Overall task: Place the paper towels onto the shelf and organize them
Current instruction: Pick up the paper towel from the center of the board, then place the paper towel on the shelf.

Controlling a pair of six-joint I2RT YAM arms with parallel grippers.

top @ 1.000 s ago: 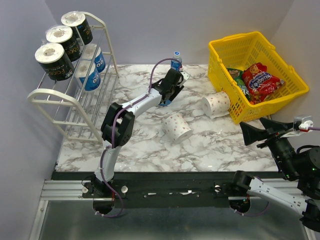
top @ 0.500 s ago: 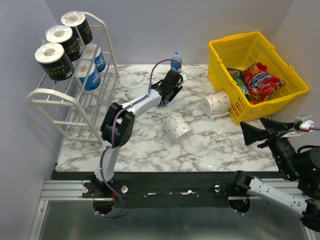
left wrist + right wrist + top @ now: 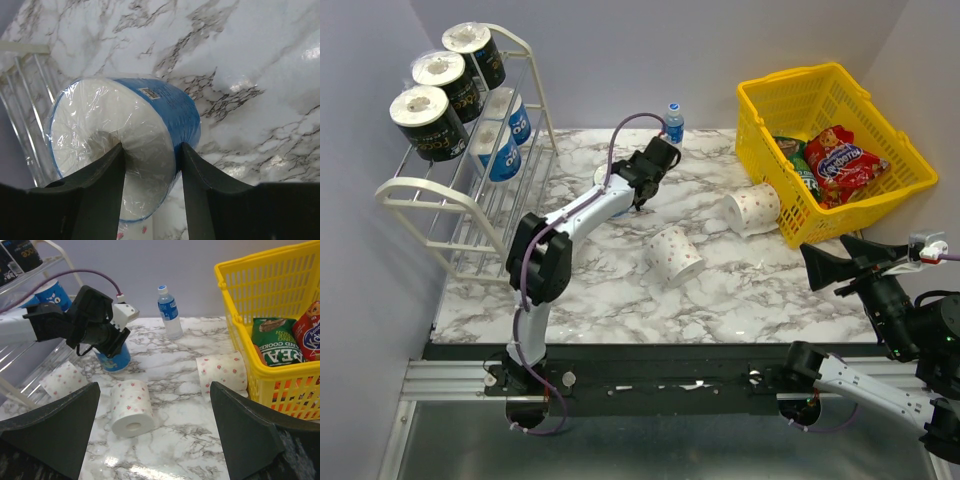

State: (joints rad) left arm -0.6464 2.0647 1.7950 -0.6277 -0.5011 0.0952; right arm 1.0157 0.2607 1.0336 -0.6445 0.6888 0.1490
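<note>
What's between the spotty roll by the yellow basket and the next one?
Only bare marble table separates the basket-side roll and middle roll, in the top view.

Place: a robot lab cell dressed as a shop corner | I see plain grey walls (image 3: 720, 40) boxing in a marble-look table (image 3: 620, 290) | bare aluminium rail (image 3: 450, 380) along its near edge | yellow shopping basket (image 3: 765, 140) of packaged snacks (image 3: 840, 160) at the far right corner | white wire shelf (image 3: 470, 203) on the left edge

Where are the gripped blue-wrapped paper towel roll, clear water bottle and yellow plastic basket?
Blue-wrapped paper towel roll (image 3: 170, 107): left wrist view, blue side.
Clear water bottle (image 3: 168, 309): right wrist view, blue label.
Yellow plastic basket (image 3: 760, 140): top external view, mesh wall.
</note>
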